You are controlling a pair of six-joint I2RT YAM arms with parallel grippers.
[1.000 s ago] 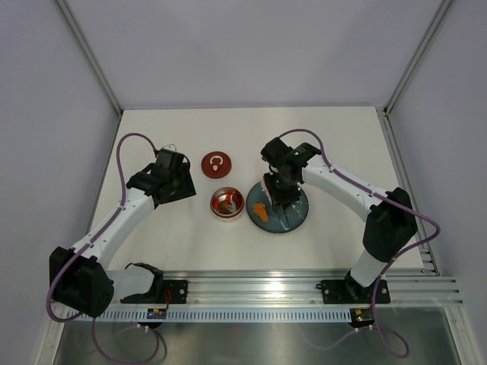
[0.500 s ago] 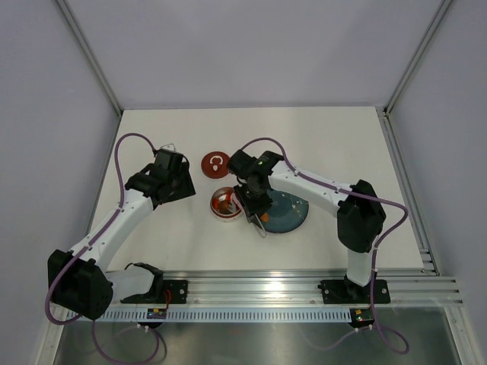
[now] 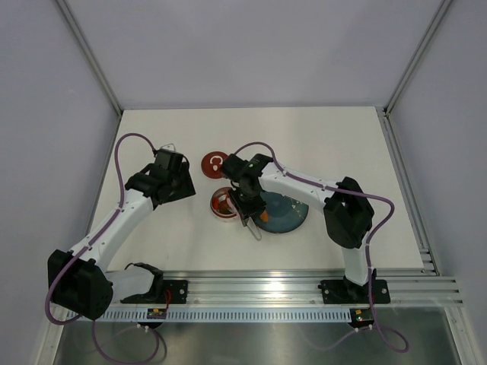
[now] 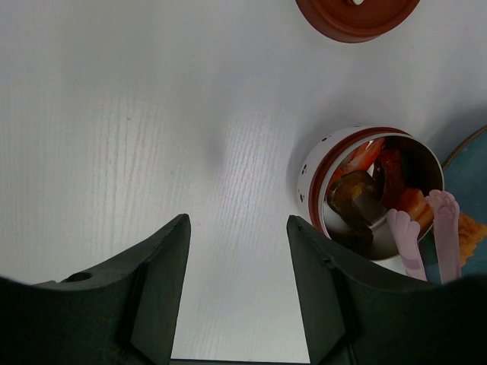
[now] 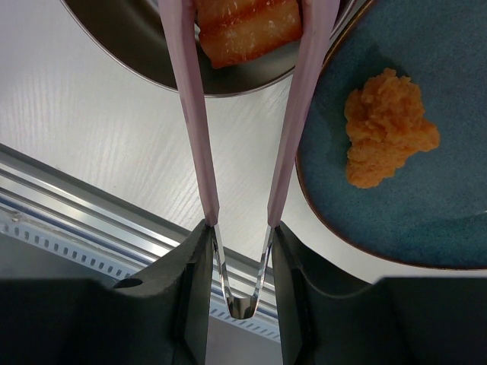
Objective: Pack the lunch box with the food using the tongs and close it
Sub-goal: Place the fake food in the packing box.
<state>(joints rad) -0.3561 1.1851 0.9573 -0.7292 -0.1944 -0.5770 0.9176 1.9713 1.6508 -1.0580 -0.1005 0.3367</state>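
The steel lunch box [image 3: 219, 205] [image 4: 313, 182] stands open left of the teal plate, with red, orange and dark brown food [image 4: 358, 201] inside. Its dark red lid [image 3: 216, 163] [image 4: 356, 9] lies on the table behind it. My right gripper [image 3: 247, 201] [image 5: 240, 232] is shut on the pink tongs [image 5: 192, 114] [image 4: 403, 232]. The tong tips reach into the lunch box [image 5: 129, 46], and an orange piece [image 5: 247, 30] sits between them, touching both arms. My left gripper [image 3: 173, 182] [image 4: 237, 224] hovers open and empty over bare table, left of the lunch box.
The teal plate [image 3: 293, 217] [image 5: 441, 205] lies right of the lunch box, with an orange lump [image 5: 388, 129] on it. A metal rail [image 3: 266, 289] runs along the near table edge, and white walls close in the sides and back.
My right arm has swung left from over the plate to the lunch box, carrying the tongs. The left arm has not moved.
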